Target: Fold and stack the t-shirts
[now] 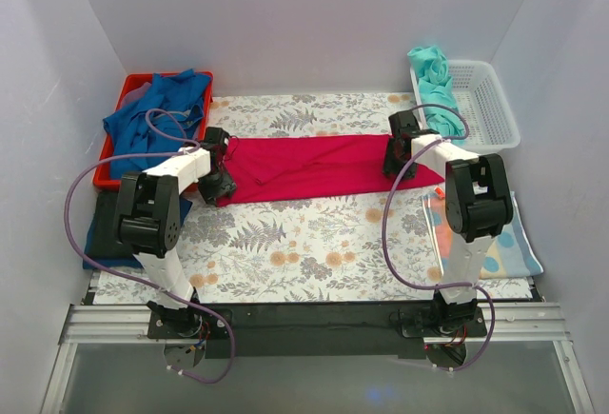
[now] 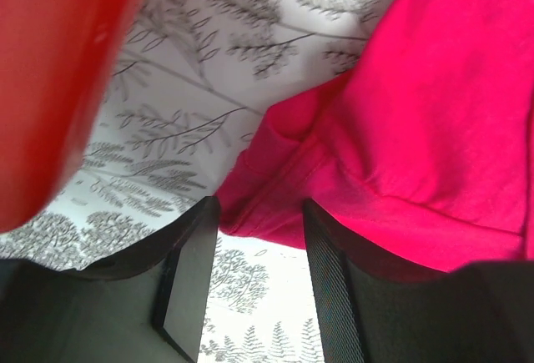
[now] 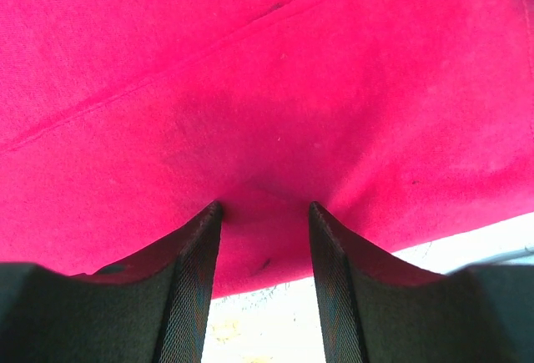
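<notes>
Both hands, left hand (image 2: 254,284) and right hand (image 3: 265,279), are part open at the pink t-shirt (image 1: 319,167) (half-folded); the teal t-shirt (image 1: 436,79) is waiting in its basket (image 1: 485,100), unfolded.

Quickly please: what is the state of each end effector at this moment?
Left end effector: part open at an edge of the crimson-pink t-shirt.
Right end effector: part open over the same t-shirt.

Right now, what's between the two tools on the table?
The pink tee, stretched flat from the left tool to the right tool, each part open at an end. Nothing else lies there, per the top view.
</notes>
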Robot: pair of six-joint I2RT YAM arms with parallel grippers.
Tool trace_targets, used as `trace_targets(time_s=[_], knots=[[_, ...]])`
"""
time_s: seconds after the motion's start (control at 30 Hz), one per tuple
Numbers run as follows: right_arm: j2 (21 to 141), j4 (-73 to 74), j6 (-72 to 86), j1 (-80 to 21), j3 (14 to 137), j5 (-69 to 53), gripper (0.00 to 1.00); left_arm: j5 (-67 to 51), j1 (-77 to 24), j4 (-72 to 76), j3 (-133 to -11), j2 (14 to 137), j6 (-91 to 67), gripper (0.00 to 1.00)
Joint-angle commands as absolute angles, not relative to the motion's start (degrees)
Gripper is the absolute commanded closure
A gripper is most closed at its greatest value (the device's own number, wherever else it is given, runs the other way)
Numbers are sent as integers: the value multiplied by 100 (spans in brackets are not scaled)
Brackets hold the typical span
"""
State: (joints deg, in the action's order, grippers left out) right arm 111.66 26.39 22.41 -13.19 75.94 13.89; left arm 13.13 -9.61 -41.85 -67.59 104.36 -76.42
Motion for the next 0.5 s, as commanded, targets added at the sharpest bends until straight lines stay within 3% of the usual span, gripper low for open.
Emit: trace_targets(time_s=[0.0,0.23,0.47], knots=[[11022,2900,2259,-1327,7137,1433,48,1933,-914,-5247,-6346,10503,-7795,56],[10775,2979,2259,-1327,6698,1512,49,2091,-905,-5686,-6178,9854,-7796,55],[10222,3225,2136,-1354,7152,1495,49,1918,-905,-5863,-7399,9292,-7682,55]])
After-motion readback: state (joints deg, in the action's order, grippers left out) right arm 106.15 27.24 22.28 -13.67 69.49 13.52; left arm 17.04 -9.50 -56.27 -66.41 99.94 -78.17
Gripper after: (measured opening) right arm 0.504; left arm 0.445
